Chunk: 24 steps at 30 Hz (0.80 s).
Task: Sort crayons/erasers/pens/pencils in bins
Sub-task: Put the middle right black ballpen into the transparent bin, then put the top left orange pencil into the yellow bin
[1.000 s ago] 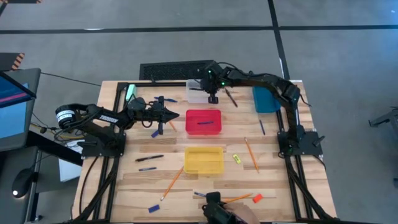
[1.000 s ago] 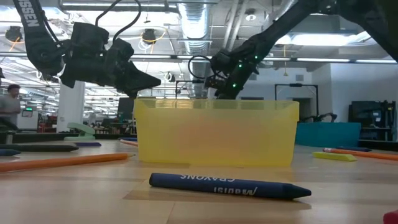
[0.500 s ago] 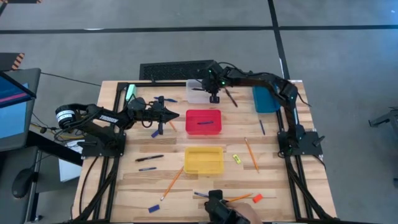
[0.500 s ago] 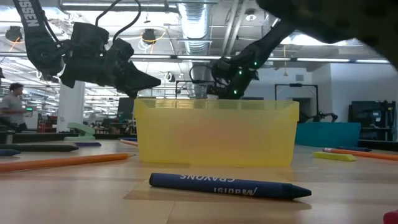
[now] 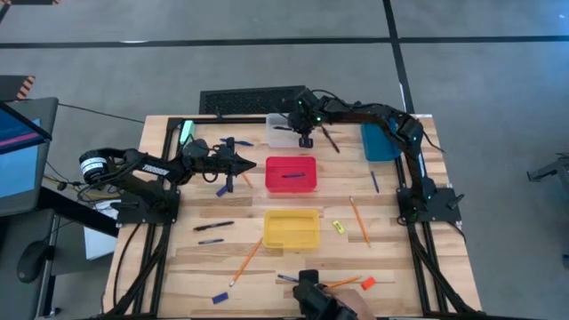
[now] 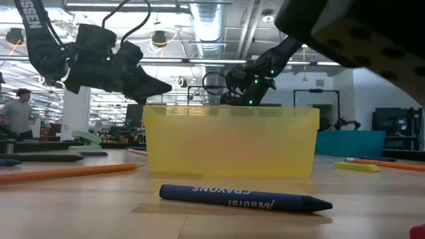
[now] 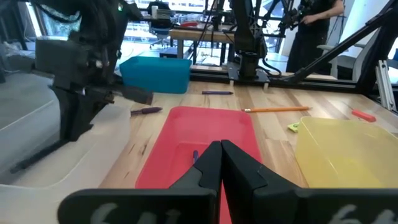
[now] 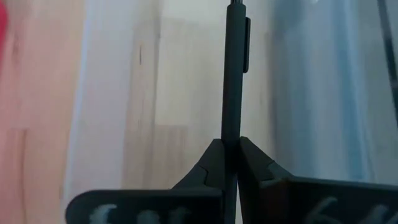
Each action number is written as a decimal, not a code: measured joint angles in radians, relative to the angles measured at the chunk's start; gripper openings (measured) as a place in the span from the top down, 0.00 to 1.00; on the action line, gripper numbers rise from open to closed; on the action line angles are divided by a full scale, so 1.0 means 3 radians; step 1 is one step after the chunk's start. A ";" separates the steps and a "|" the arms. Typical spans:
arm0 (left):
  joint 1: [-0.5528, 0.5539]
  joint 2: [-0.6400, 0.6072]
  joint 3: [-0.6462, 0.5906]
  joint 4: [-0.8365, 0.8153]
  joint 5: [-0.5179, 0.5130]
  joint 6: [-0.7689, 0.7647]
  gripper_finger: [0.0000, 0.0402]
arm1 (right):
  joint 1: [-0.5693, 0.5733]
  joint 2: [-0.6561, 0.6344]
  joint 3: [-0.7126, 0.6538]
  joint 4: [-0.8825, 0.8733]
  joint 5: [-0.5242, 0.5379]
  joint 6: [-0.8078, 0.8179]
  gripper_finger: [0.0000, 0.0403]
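Black and slim, a pen (image 8: 233, 74) is pinched between the right gripper's (image 8: 229, 152) closed fingers, hanging over the clear bin (image 5: 282, 133) at the table's far edge. The left gripper (image 7: 220, 163) hovers beside the red bin (image 7: 186, 149), jaws pressed together on nothing; a dark pen (image 5: 291, 175) lies in that bin. Only the low view lets the print be read: a blue crayon (image 6: 246, 198) before the yellow bin (image 6: 230, 141) reads "CRAYONS", upside down. Pencils (image 5: 359, 221) and erasers (image 5: 338, 226) lie scattered on the wood.
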 joint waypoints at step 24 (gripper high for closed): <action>0.0001 0.0000 0.0000 -0.0004 0.0000 -0.0009 1.00 | 0.0017 -0.0053 -0.0004 -0.0007 0.0207 0.0135 0.73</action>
